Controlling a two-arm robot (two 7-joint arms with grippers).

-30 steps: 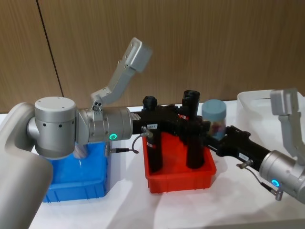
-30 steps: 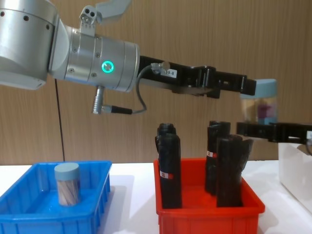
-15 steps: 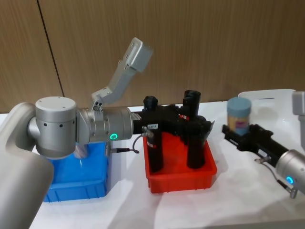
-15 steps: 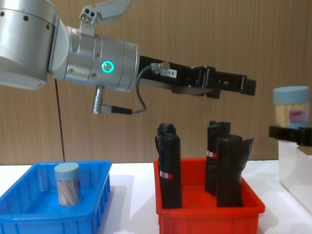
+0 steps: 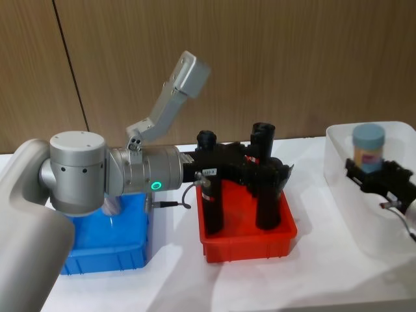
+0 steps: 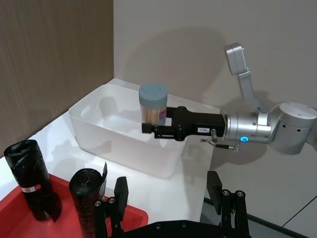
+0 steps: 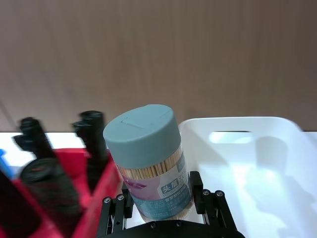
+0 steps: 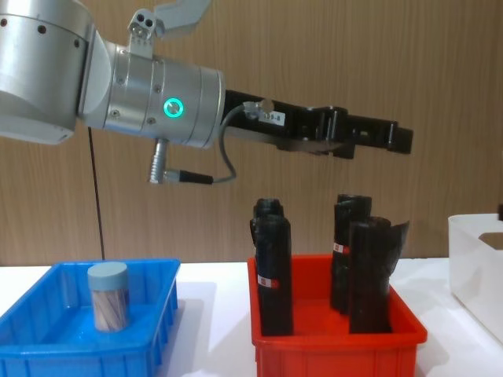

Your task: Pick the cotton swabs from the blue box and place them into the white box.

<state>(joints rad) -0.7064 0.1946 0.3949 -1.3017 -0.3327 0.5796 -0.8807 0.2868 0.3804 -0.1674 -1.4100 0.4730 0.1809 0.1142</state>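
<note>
Swab jar point(image 7: 151, 163): one, upright, lid up. The jaws of the right gripper point(image 7: 158, 206) are clamped low on its body. We place it over the white box point(image 6: 119, 143), above the rim and off the floor, not yet let go.

Left gripper point(image 8: 385, 139): jaws wide apart, nothing between them. It is held high over the red bin point(image 5: 247, 244), with its arm stretched out level from above the blue box point(image 5: 107, 257).

Second jar point(image 8: 108, 297): one, upright on the floor of the blue box, near the middle, with no gripper near it.

Progress, as we judge it:
- The first jar has been carried across and lacks only the lowering and the release.
- We see no jar lying in the white box.
- One jar is left to fetch.
- We count the task at roughly half.

Surroundings:
- Black rolls point(image 8: 271, 267): several, standing upright in the red bin.
- The red bin sits on the table point(image 5: 312, 276) between the two boxes.
- Wood-panelled wall point(image 5: 292, 65) behind.

Obstructions:
- We see none between the held jar and the floor of the white box.
- For the second jar, the rolls stand tall on the line between the boxes, just beneath the left gripper.
- We judge that any carry must pass above their tops.
</note>
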